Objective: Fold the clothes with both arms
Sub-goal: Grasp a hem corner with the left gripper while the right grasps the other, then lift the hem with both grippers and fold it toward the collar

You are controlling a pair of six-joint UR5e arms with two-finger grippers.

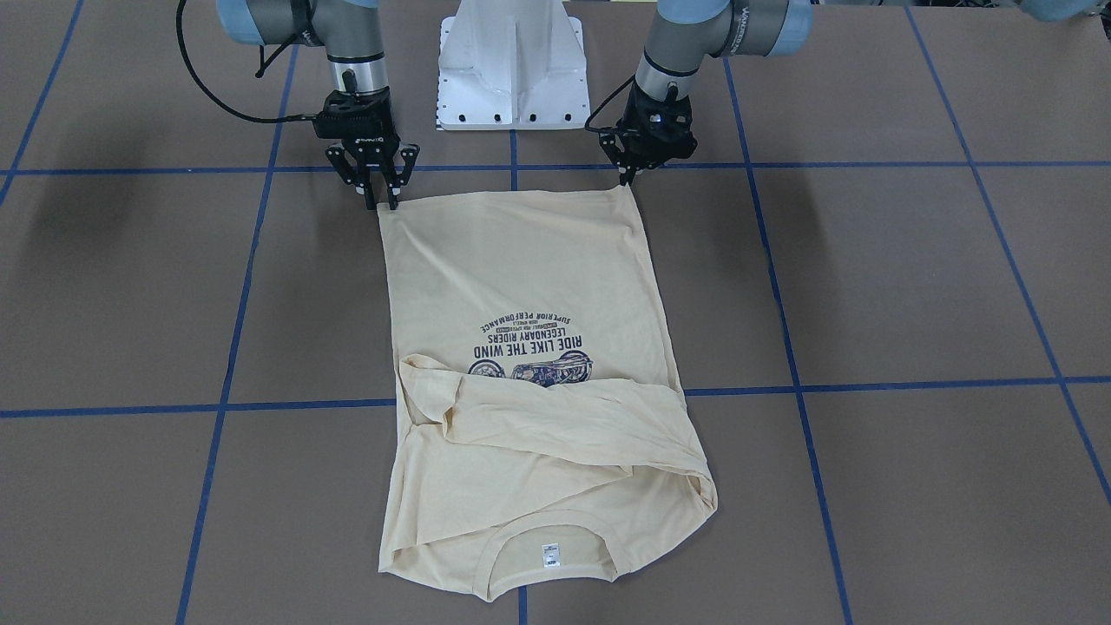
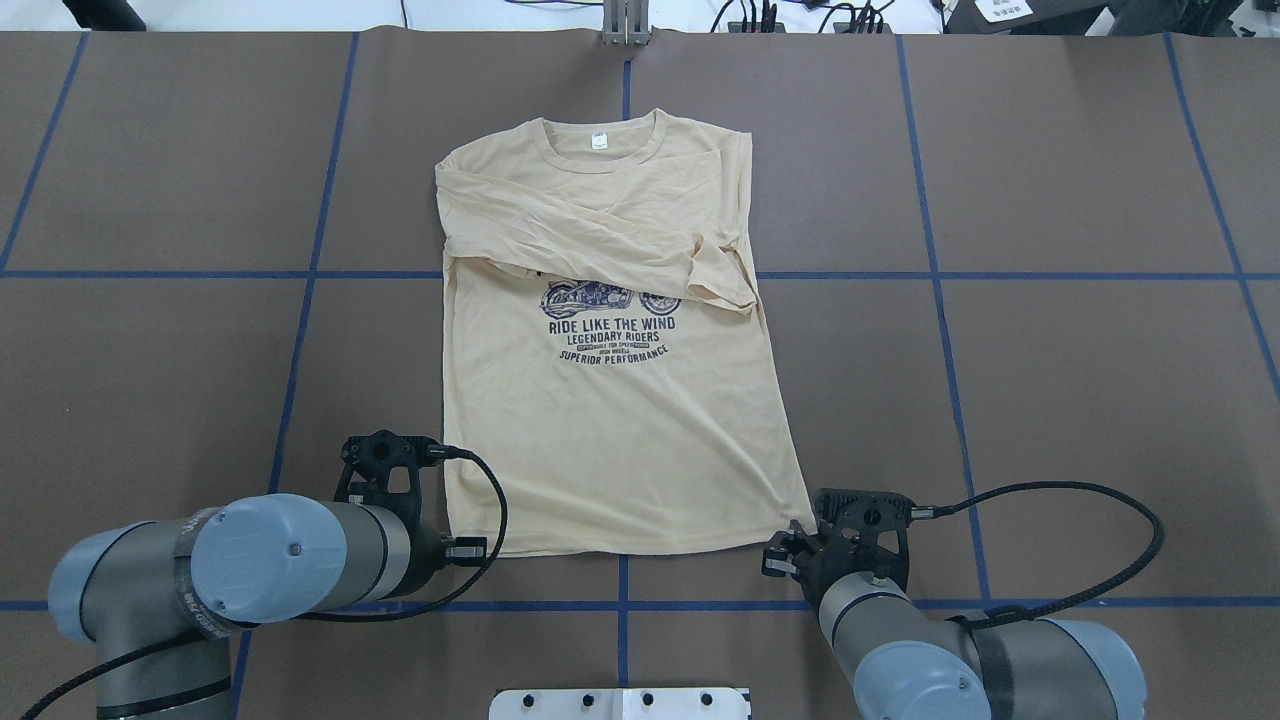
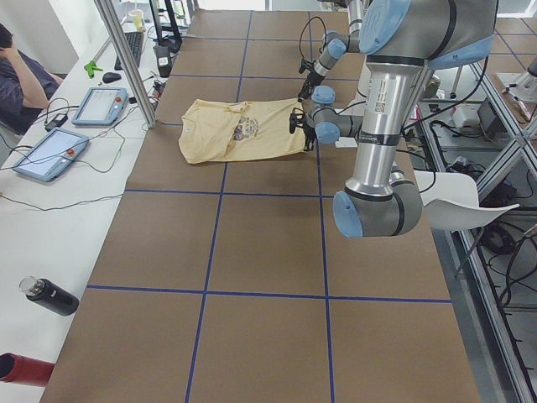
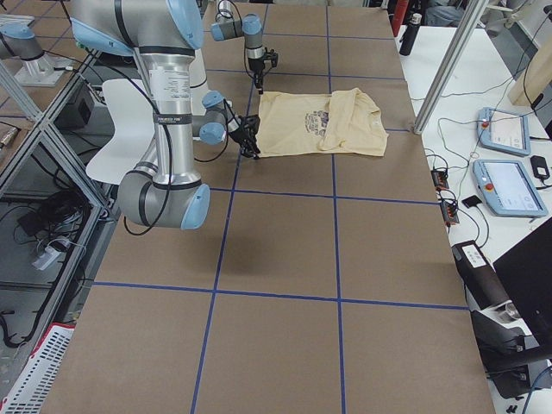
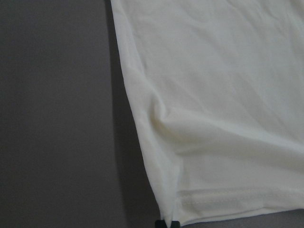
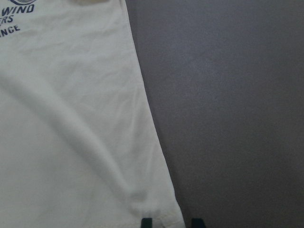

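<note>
The cream-yellow long-sleeved shirt (image 1: 521, 286) lies flat on the brown table, print side up, with both sleeves folded across the chest and the collar at the far edge (image 2: 600, 150). My left gripper (image 1: 627, 180) is at the hem corner nearest my left arm. In the left wrist view its fingertips (image 5: 168, 223) are pinched together on that corner. My right gripper (image 1: 382, 201) is at the other hem corner. In the right wrist view its fingertips (image 6: 172, 222) stand apart, either side of the corner (image 6: 176, 219).
The white pedestal base (image 1: 512, 69) stands between the arms at the near edge. Blue tape lines grid the table (image 2: 1000, 400). A side bench holds tablets (image 3: 50, 154) and bottles (image 3: 49, 295), and a person (image 3: 21, 75) sits there.
</note>
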